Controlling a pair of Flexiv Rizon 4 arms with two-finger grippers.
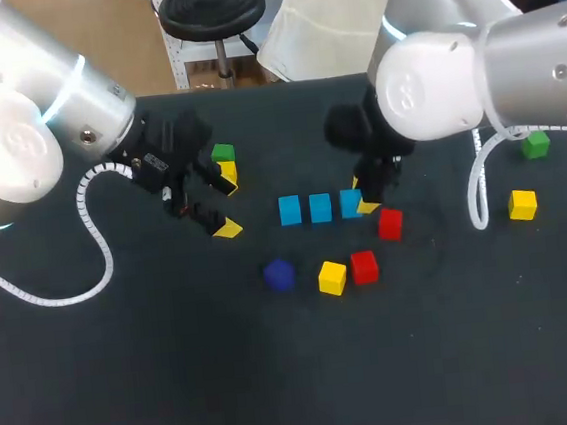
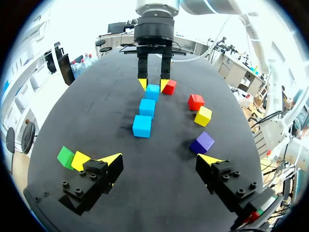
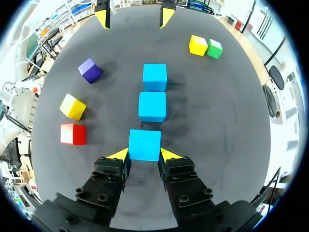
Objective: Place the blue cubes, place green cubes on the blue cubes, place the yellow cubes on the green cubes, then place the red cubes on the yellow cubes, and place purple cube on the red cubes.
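The right jaws grip the blue cube point(image 3: 145, 145) at the end of a row of three on the desk point(image 1: 179, 383), tips against its two sides, while the left jaws hang wide open and empty near a green cube point(image 2: 65, 157) touching a yellow cube point(image 2: 79, 160).

Checked head view and both wrist views: no legible text, number, label or sign anywhere. Faces of blue cube point(image 3: 145, 144) nearest my right wrist camera plain, unmarked.
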